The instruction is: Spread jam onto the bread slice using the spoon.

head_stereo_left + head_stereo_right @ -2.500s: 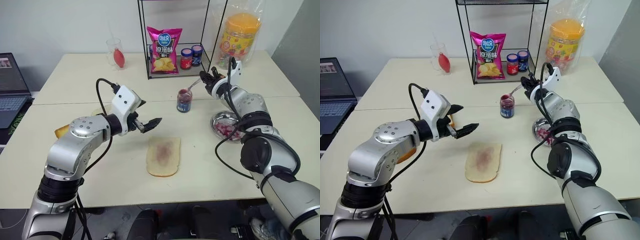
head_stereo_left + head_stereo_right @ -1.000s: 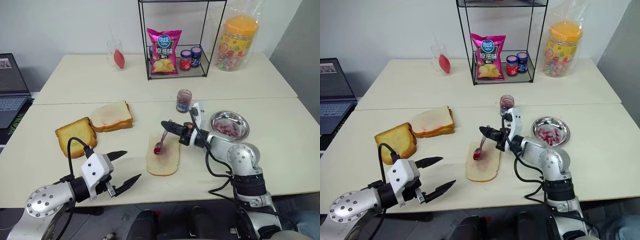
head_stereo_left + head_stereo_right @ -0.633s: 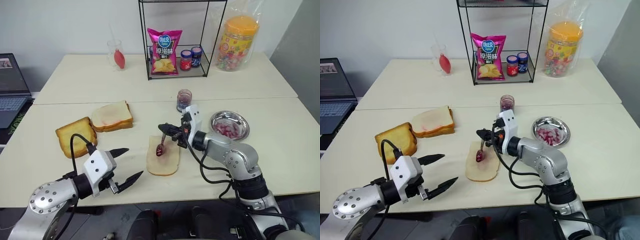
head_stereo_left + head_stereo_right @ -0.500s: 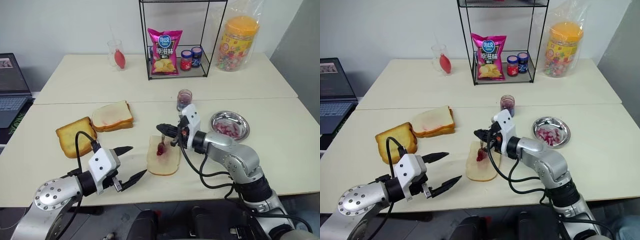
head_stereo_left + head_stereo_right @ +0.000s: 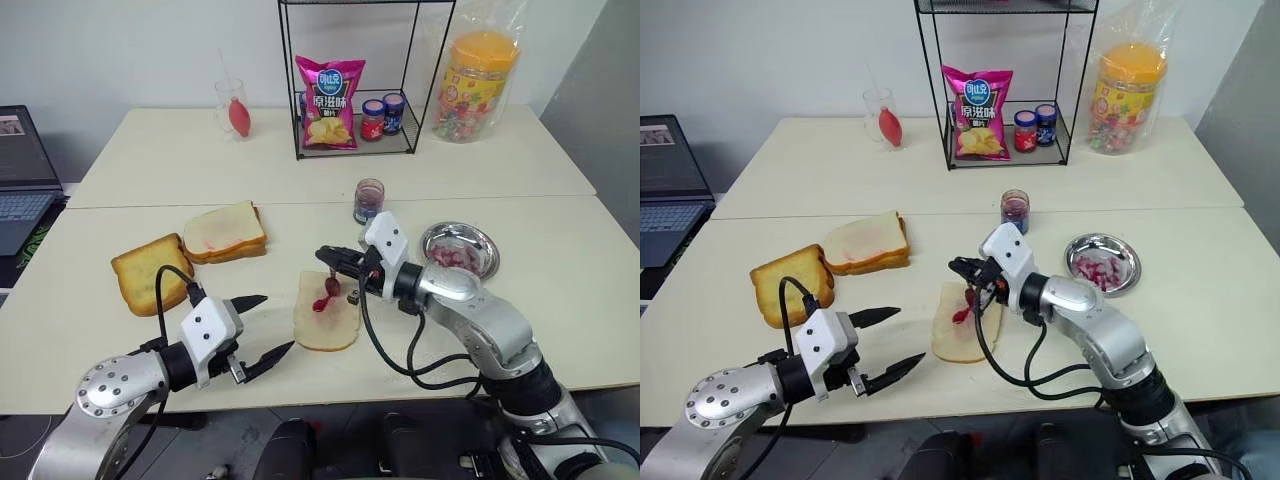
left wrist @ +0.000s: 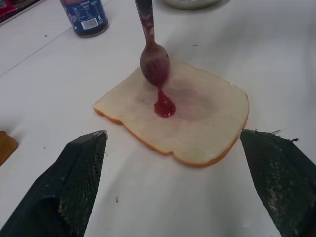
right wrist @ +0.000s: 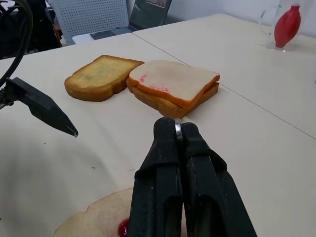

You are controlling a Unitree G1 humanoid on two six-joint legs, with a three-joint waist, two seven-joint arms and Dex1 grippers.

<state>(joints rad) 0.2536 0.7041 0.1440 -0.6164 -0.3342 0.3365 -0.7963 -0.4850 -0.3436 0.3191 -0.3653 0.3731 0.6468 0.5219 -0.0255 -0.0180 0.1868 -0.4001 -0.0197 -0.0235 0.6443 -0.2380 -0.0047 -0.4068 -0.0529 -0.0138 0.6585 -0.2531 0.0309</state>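
The bread slice (image 5: pixel 326 318) lies flat at the middle of the near table. A small blob of red jam (image 6: pixel 164 107) sits near its centre. My right gripper (image 5: pixel 328 256) is shut on the handle of the spoon (image 5: pixel 331 284), just above the slice's far end. The spoon hangs bowl down, and the bowl (image 6: pixel 154 61) is coated with jam that drips onto the slice. The open jam jar (image 5: pixel 368 201) stands behind the gripper. My left gripper (image 5: pixel 278 322) is open and empty, low over the table just left of the slice.
A toasted slice (image 5: pixel 150 273) and a sandwich (image 5: pixel 224 232) lie to the left. A metal dish (image 5: pixel 459 250) with red pieces sits to the right. At the back stand a wire rack (image 5: pixel 350 100) with a chip bag and capped jars, a glass (image 5: pixel 231 106) and a candy jar (image 5: pixel 478 70).
My right gripper has carried the spoon from the jam jar to over the slice, its bowl trailing jam. The left gripper has moved lower and nearer, still open.
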